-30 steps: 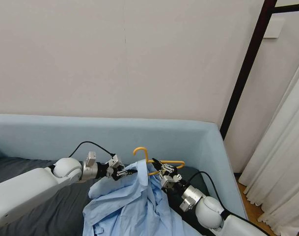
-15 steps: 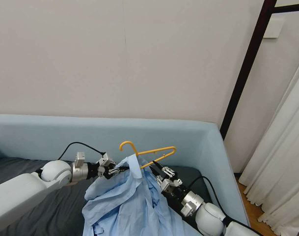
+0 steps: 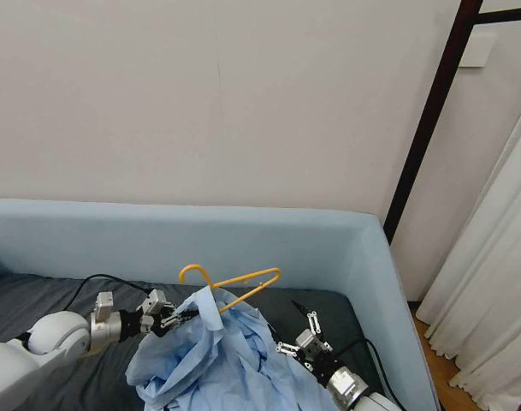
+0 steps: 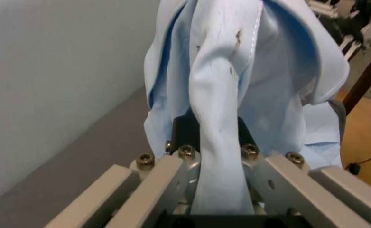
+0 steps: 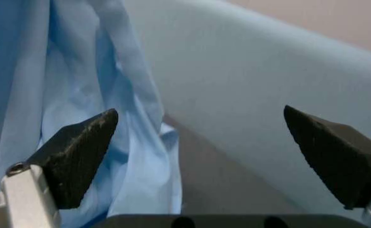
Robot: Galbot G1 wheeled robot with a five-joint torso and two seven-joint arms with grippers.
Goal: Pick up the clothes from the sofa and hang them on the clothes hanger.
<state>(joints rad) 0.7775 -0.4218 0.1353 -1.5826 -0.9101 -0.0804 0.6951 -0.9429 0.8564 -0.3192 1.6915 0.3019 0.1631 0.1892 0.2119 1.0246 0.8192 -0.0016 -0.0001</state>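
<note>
Pinching the blue shirt, the left gripper should lift steadily (that yellow hanger looks loose inside); the right gripper hovers beside, fingers spread wide.

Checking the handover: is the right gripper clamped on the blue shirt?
No: the right gripper stands wide open, with only the sofa back between its fingers and the blue shirt off to one side.

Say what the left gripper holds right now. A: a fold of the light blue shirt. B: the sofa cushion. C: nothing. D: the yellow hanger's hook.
A: the left wrist view shows the left gripper shut on a fold of the light blue shirt.
</note>
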